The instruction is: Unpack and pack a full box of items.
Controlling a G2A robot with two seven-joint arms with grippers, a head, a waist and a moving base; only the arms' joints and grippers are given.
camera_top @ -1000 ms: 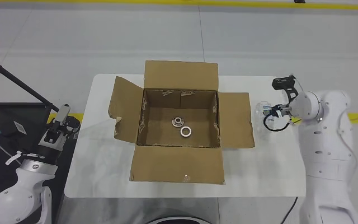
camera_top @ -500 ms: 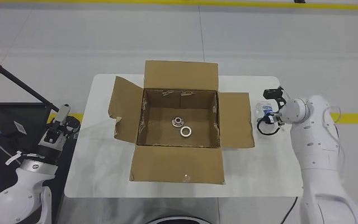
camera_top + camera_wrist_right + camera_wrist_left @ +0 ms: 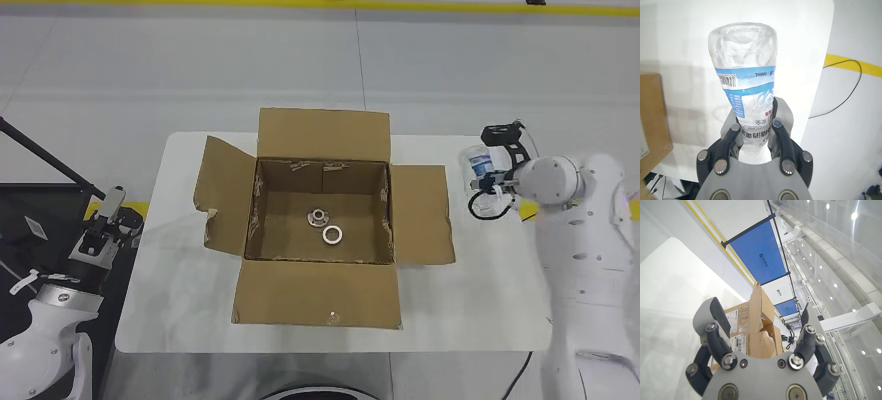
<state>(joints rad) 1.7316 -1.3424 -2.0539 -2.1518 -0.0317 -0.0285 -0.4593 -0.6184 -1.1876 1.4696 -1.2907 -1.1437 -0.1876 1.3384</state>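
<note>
Pinched a clear plastic bottle [image 3: 743, 75] by its narrow end between the jaws of the right gripper [image 3: 755, 113], base pointing straight out ahead of them. Probably gripped there so as to leave the broad base free for standing down. Held over the white table [image 3: 180, 300], with a flap of the cardboard box [image 3: 318, 290] off to one side of the jaws, near the bottle but apart from it. Judged to be an item for the box, not yet set down inside it. Stood open with all four flaps folded outward, presumably to leave the opening free for reaching in. Lay on the box floor, well apart from either pair of jaws: a small metal hub [image 3: 318, 215] and a metal ring [image 3: 333, 235], just beside each other. Parked the left gripper [image 3: 761, 306] beyond the table's edge, jaws spread on nothing, box straight ahead of them, likely so as not to crowd the working arm.
</note>
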